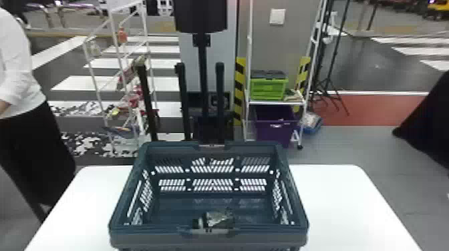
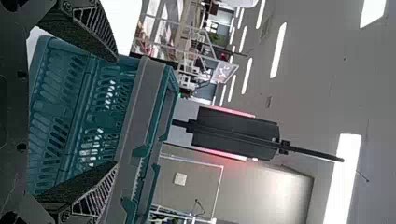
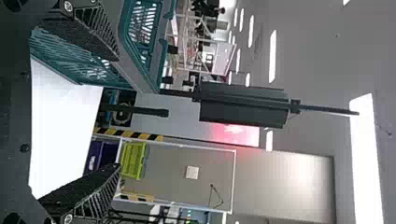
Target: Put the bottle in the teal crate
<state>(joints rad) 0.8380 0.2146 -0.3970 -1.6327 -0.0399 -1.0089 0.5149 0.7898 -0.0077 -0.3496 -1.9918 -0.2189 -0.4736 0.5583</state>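
The teal crate (image 1: 150, 235) stands on the white table in the head view. Inside it, close to the front wall, lies a bottle (image 1: 218, 219) with its dark cap pointing left; the front rim partly covers it. In the left wrist view my left gripper (image 2: 116, 112) is open and holds nothing, with the outer side of the crate (image 2: 140, 112) behind its fingers. My right gripper (image 3: 117, 112) is open and unloaded in the right wrist view, where the crate (image 3: 79, 60) is beyond the upper finger.
Bare white tabletop (image 1: 337, 207) lies on both sides of the crate. Behind the table are a dark stand (image 1: 202, 73), a white rack holding a green box (image 1: 268, 89), and a purple bin (image 1: 275, 128). A person stands at the far left.
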